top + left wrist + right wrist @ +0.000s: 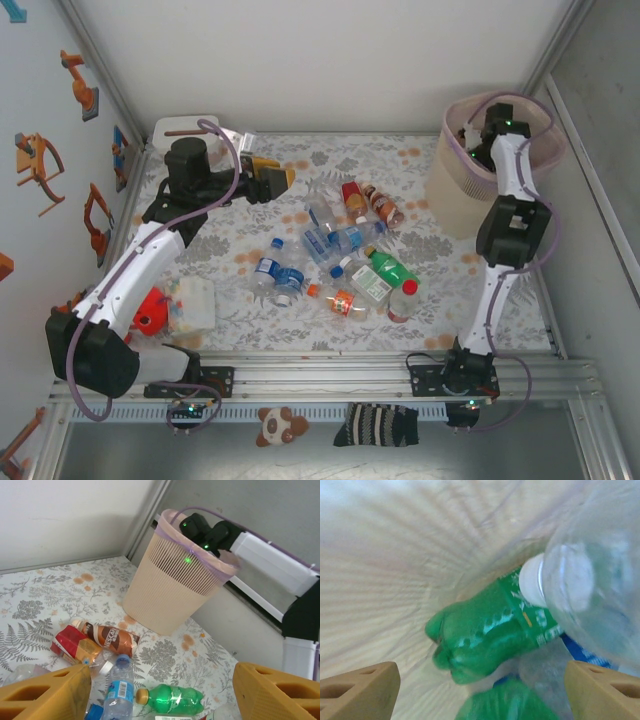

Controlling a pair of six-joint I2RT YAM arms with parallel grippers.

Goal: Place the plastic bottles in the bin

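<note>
Several plastic bottles (pixel 340 250) lie scattered across the middle of the flowered table: clear ones with blue caps, green ones, and some with red or orange labels. The beige-pink bin (pixel 470 165) stands at the back right. My right arm (pixel 510 215) reaches down into it. There my right gripper (pixel 480 695) is open above a green bottle (pixel 485 630), and a blurred clear bottle with a white cap (pixel 590 580) is close to the camera, free of the fingers. My left gripper (pixel 280 175) hovers open and empty at the back left. Farther to the front and right lie a green bottle (pixel 175 699) and a blue-capped bottle (pixel 117 687).
A clear boxy container with a red object (pixel 175 305) sits at the near left beside my left arm. A white box (pixel 185 128) stands in the back left corner. Walls close in the table on three sides. A plush toy (pixel 272 425) and a striped sock (pixel 377 425) lie below the front rail.
</note>
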